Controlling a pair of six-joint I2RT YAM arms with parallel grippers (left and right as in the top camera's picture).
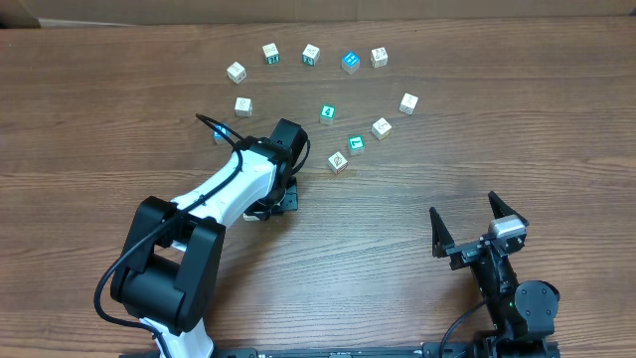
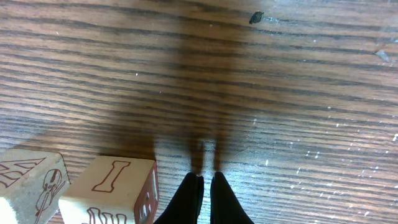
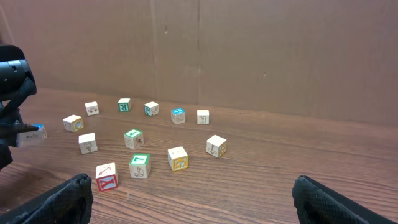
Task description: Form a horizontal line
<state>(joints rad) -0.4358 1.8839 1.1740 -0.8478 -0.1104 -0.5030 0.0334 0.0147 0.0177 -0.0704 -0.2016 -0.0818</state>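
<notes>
Alphabet blocks (image 1: 328,113): all loose on the tabletop (image 1: 477,129), none gripped by either arm.

Left fingers (image 2: 194,194): clenched tip to tip and empty, tips pointing at bare wood. Just beside them, to their left in the wrist view, stands a block with a red-outlined "I" (image 2: 112,185) on top. Close against its far side is a violin-marked block (image 2: 34,180); whether the two touch cannot be told.

Right fingers (image 3: 65,200): released, spread wide and empty, well apart from every block. Nearest ahead of them run a red-marked block (image 3: 106,177), a green-framed block (image 3: 139,165), a yellow-marked block (image 3: 178,158) and a pale block (image 3: 216,145), in a slanting file. Beyond these a green-faced block (image 3: 133,137) sits alone. Farthest from the fingers, five blocks curve along the far side, a teal-faced block (image 1: 350,62) among them.

From overhead the blocks form an uneven loop, not a straight row. A cardboard wall (image 3: 249,56) stands behind the tabletop.
</notes>
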